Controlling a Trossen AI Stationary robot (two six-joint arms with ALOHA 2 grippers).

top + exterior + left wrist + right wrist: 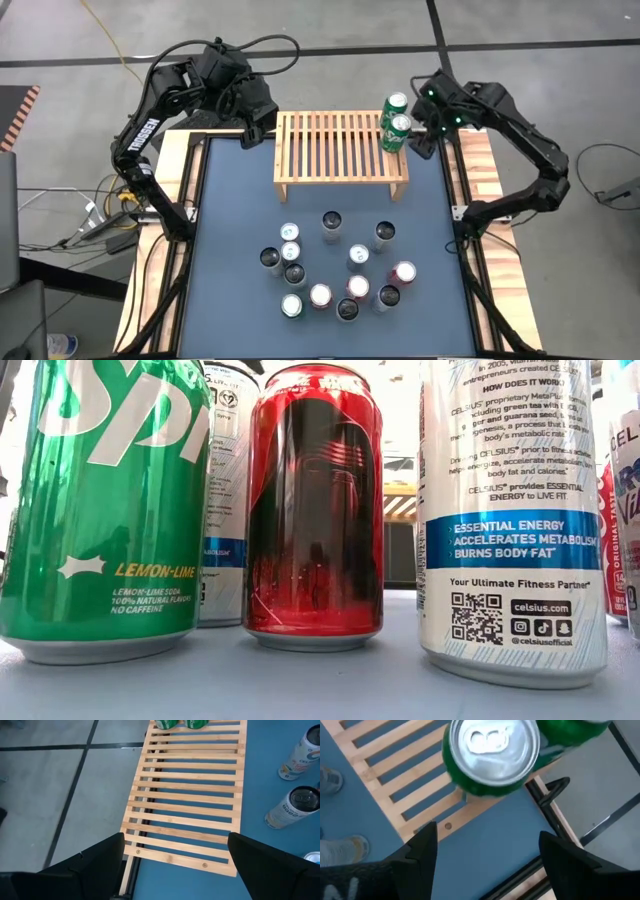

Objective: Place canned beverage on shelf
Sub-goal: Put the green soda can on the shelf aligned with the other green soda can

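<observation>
The shelf, a low light-wood slatted rack, stands at the far middle of the blue table top. Two green cans stand upright on their bases at its right end. My right gripper hovers just off that end, open and slanting down. In the right wrist view the nearer green can stands beyond its fingers, with nothing between them. My left gripper hangs open above the shelf's left end, with only slats between its fingers.
Several more cans stand upright in a cluster on the blue mat's near middle. The low view shows them close up: a green can, a red one and a white one. Wooden rails edge the table.
</observation>
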